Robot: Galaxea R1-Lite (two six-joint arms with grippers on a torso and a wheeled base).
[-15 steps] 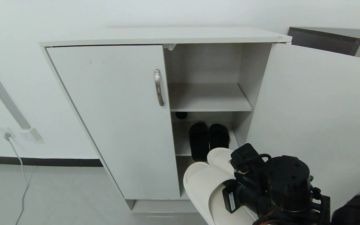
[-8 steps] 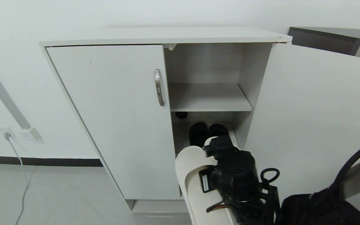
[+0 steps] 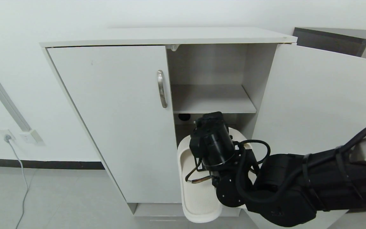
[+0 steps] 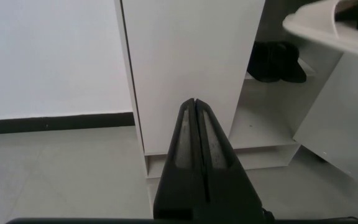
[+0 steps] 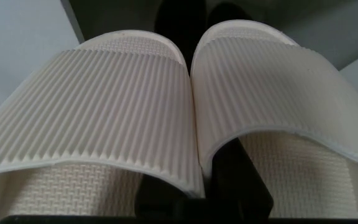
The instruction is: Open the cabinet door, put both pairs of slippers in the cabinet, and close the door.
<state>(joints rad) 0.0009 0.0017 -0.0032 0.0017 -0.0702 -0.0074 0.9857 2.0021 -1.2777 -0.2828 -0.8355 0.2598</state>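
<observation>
The white cabinet (image 3: pixel 170 36) has its left door (image 3: pixel 116 121) closed and its right door (image 3: pixel 316 105) swung wide. My right gripper (image 5: pixel 207 171) is shut on the pair of white ribbed slippers (image 3: pixel 199 194), one finger under each strap. The pair hangs toes-first at the mouth of the middle shelf. A pair of black slippers (image 4: pixel 277 62) lies on that shelf, just beyond the white toes (image 5: pixel 185 12). My left gripper (image 4: pixel 195 109) is shut on nothing, low and out in front of the closed door.
The upper shelf (image 3: pixel 211 100) is bare. A metal handle (image 3: pixel 161 89) runs down the closed door's edge. A wall socket with a cable (image 3: pixel 8 138) sits at the left, and grey furniture (image 3: pixel 329 38) stands behind the open door.
My right arm has carried the white slippers up and forward, from in front of the cabinet's base to the middle shelf opening, covering the black slippers in the head view.
</observation>
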